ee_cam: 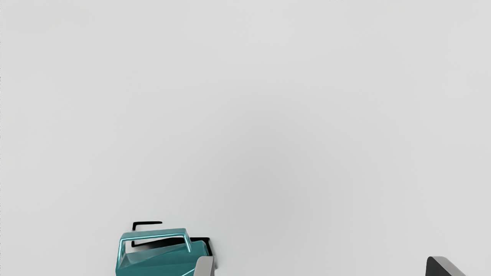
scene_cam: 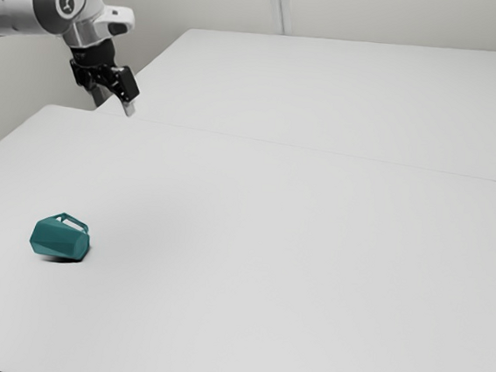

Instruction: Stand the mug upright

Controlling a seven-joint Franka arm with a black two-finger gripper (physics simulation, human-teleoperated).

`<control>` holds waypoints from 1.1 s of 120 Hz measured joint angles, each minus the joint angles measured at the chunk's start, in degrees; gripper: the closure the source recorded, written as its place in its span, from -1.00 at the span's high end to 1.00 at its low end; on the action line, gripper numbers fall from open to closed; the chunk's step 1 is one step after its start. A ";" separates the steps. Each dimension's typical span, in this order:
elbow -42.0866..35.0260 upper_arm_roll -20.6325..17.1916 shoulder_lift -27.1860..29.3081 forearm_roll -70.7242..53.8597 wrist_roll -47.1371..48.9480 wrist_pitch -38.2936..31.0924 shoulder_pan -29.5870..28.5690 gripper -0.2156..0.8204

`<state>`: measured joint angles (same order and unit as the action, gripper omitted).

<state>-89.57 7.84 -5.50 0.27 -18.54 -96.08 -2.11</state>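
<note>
Your mug (scene_cam: pixel 60 240) is lying on its side on the tabletop (scene_cam: pixel 266 267), so it is not standing up as you want. Its sides are flat, like a box with extra corners, and that is probably why it sits there without rolling. The handle (ee_cam: pixel 153 232) sticks up and away from the tabletop, so you may be able to reach it from above. I can't tell which end is the mouth.

Your claw (scene_cam: pixel 115 103) is open and holds nothing. Its two fingers are wide apart, which should leave room for a mug. It is up high, well apart from the mug, and the mug is lower and closer to the exterior view's camera. In the wrist view, the mug is mostly outside one finger (ee_cam: pixel 205 266), not in the gap. You would likely need to slide the claw over that way before going down, or that finger could bump it.
</note>
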 joint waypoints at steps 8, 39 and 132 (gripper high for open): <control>-0.81 0.25 0.43 -0.05 -0.58 -0.78 -0.19 0.58; -17.79 4.96 9.62 0.65 -1.47 -7.98 -0.13 0.58; -43.32 3.52 16.79 16.14 -18.25 -30.85 -25.06 0.58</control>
<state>-132.88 11.36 11.29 16.41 -36.79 -126.93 -27.17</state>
